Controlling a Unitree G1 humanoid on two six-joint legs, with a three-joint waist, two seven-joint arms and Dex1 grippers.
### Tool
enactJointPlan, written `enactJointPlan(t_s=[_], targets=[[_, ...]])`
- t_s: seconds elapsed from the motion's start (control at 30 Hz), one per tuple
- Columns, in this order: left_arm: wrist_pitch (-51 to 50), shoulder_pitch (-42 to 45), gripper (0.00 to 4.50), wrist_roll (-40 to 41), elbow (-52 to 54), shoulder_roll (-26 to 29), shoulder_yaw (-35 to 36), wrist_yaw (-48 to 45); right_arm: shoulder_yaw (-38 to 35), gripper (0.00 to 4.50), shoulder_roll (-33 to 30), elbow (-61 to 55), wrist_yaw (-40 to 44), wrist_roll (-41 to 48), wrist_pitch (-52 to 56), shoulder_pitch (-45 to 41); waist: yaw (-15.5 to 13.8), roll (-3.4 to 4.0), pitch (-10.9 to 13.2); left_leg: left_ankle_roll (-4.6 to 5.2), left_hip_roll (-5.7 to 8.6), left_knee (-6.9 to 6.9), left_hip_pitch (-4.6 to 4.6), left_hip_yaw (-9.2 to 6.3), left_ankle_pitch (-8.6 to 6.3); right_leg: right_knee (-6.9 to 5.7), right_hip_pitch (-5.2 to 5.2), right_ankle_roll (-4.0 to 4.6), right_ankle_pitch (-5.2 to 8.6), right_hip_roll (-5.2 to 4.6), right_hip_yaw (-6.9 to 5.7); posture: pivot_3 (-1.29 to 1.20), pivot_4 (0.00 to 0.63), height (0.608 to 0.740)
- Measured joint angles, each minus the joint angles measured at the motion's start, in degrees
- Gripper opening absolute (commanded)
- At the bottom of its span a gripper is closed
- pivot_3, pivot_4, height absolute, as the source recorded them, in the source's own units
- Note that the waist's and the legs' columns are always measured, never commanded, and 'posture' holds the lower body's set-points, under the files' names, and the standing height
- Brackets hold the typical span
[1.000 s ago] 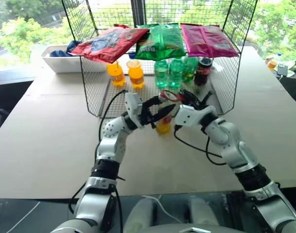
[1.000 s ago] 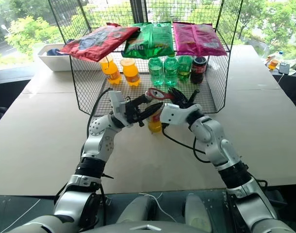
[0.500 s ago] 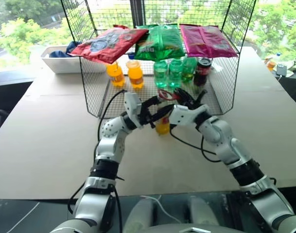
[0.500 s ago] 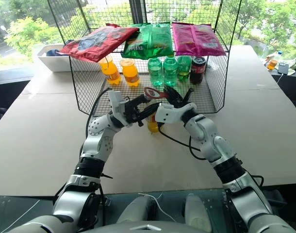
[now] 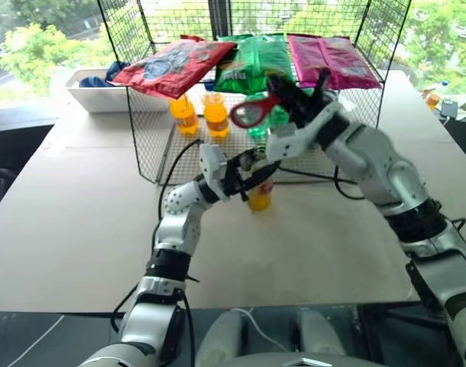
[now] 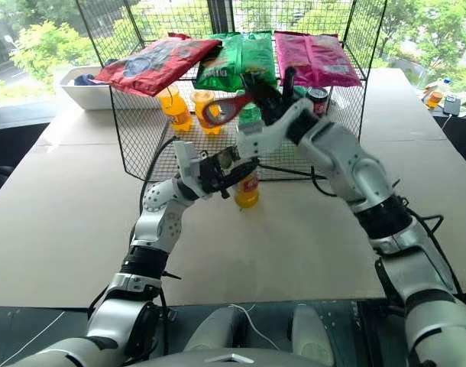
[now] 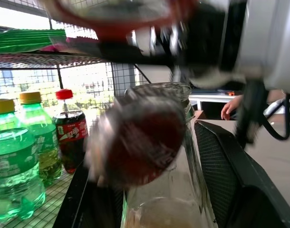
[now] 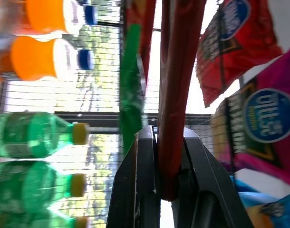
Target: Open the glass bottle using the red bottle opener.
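The left hand [image 5: 248, 174] is clamping the glass bottle [image 5: 259, 195] by its neck, one black finger on each side, and the bottle is standing upright on the worktop [image 5: 80, 222], just in front of the wire rack [image 5: 145, 145]. In the left wrist view the mouth of the bottle is showing open, and a blurred round thing, perhaps the cap, is floating in front of it. The right hand [image 5: 292, 95] is holding the red bottle opener [image 5: 252, 113] high above the bottle, well apart from it, with both fingers pressed together on the handle. Three snack bags are lying on the top of the rack: the red bag [image 5: 172, 67], the green bag [image 5: 252, 63] and the pink bag [image 5: 332, 60]. Their writing is too small to read with certainty. Orange bottles [image 5: 214, 116] and a dark cola bottle [image 7: 71, 137] with a red label are standing inside the rack.
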State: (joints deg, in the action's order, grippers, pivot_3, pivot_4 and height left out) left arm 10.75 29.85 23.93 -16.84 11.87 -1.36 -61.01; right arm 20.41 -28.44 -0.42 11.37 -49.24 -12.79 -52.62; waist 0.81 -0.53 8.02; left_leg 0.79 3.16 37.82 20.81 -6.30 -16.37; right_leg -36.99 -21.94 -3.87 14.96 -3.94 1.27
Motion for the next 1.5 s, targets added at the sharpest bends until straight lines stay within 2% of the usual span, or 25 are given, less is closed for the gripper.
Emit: enactJointPlan(t_s=[0.23, 0.5, 0.6, 0.8, 0.83, 0.9, 1.0, 1.1, 1.3, 1.47, 1.5], targets=[[0.3, 0.3, 2.04, 0.0, 0.0, 0.0, -0.3, -0.1, -2.9, 0.00, 0.3, -1.6, -1.9, 0.1, 1.3, -0.9, -0.1, 0.00, 0.0, -0.01, 0.03, -0.31, 0.07, 0.01, 0.01, 0.21, -0.05, 0.01, 0.00, -0.08, 0.00, 0.00, 0.150, 0.740], [0.6, 0.5, 2.04, 0.0, -0.1, 0.0, -0.3, 0.0, -7.4, 0.00, 2.4, -0.8, -3.5, 4.9, 5.7, 12.8, 0.0, 0.00, 0.0, -0.01, 0.02, -0.35, 0.08, 0.10, 0.02, 0.17, -0.13, 0.01, 0.00, -0.07, 0.09, 0.00, 0.150, 0.740], [0.9, 0.5, 2.04, 0.0, -0.1, -0.1, -0.4, 0.1, -10.2, 0.00, 5.2, -0.9, -3.9, 9.2, 8.4, 17.6, 0.0, -0.01, 0.0, -0.01, 0.00, -0.40, 0.08, 0.13, 0.02, 0.19, -0.15, 0.01, 0.00, -0.05, 0.12, 0.00, 0.150, 0.740], [0.8, 0.5, 2.04, 0.1, -0.1, -0.1, -0.3, 0.6, -10.7, 0.00, 10.4, -0.9, -3.6, 14.6, 12.9, 24.3, 0.0, 0.02, 0.0, 0.00, 0.01, -0.40, 0.08, 0.18, 0.02, 0.17, -0.17, 0.00, -0.01, -0.05, 0.16, 0.00, 0.150, 0.740], [0.7, 0.5, 2.56, 0.1, -0.1, -0.1, -0.4, 0.7, -10.7, 0.00, 10.7, -1.0, -3.6, 15.0, 13.2, 24.3, 0.0, 0.02, 0.0, 0.00, 0.00, -0.40, 0.08, 0.18, 0.02, 0.17, -0.17, 0.00, -0.01, -0.05, 0.16, 0.00, 0.150, 0.740], [-0.4, 0.3, 3.01, -0.2, -0.4, 0.2, -0.5, 0.7, -10.6, 0.00, 10.9, -1.3, -3.6, 15.2, 13.5, 24.4, 0.0, 0.03, 0.0, -0.01, 0.01, -0.40, 0.08, 0.17, 0.02, 0.16, -0.19, 0.00, -0.01, -0.03, 0.15, 0.00, 0.150, 0.740], [-1.8, -1.5, 4.37, -1.0, -1.8, 0.4, -1.0, 0.7, -10.5, 0.00, 10.9, -1.6, -3.1, 15.9, 13.8, 25.2, 0.1, 0.03, 0.0, 0.00, 0.01, -0.42, 0.38, 0.18, 0.02, 0.18, -0.48, 0.01, -0.01, -0.03, 0.16, 0.00, 0.150, 0.740], [-1.4, -1.6, 4.47, -2.2, -1.9, 0.3, -1.0, 1.4, -10.1, 0.00, 10.8, -1.6, -2.8, 16.3, 13.9, 25.5, 0.1, 0.03, 0.0, -0.02, 0.02, -0.27, 1.07, 0.17, 0.04, 0.07, -1.17, 0.00, -0.02, -0.05, 0.15, 0.00, 0.150, 0.740], [-1.4, -1.6, 4.47, -2.5, -1.9, 0.2, -0.9, 1.5, -10.1, 0.00, 10.7, -1.6, -2.8, 17.3, 14.3, 26.2, 0.1, 0.03, 0.0, -0.02, 0.03, -0.29, 1.14, 0.19, 0.04, 0.10, -1.24, 0.00, -0.02, -0.06, 0.15, 0.00, 0.150, 0.740], [-1.6, -1.6, 4.47, -2.4, -1.7, 0.4, -0.9, 1.0, -10.7, 0.00, 12.3, -2.5, -0.1, 21.7, 18.6, 28.6, 0.1, 0.02, 0.0, -0.02, 0.02, -0.27, 1.14, 0.19, 0.04, 0.08, -1.23, 0.01, -0.02, -0.05, 0.16, 0.00, 0.150, 0.740], [-2.0, -1.9, 4.49, -2.4, -0.9, 1.0, -1.0, 0.4, -11.2, 0.43, 13.5, -3.8, 1.6, 23.9, 21.0, 30.3, 0.1, 0.02, 0.0, -0.02, 0.01, -0.29, 1.14, 0.19, 0.04, 0.08, -1.24, 0.01, -0.02, -0.04, 0.15, 0.00, 0.150, 0.740]])
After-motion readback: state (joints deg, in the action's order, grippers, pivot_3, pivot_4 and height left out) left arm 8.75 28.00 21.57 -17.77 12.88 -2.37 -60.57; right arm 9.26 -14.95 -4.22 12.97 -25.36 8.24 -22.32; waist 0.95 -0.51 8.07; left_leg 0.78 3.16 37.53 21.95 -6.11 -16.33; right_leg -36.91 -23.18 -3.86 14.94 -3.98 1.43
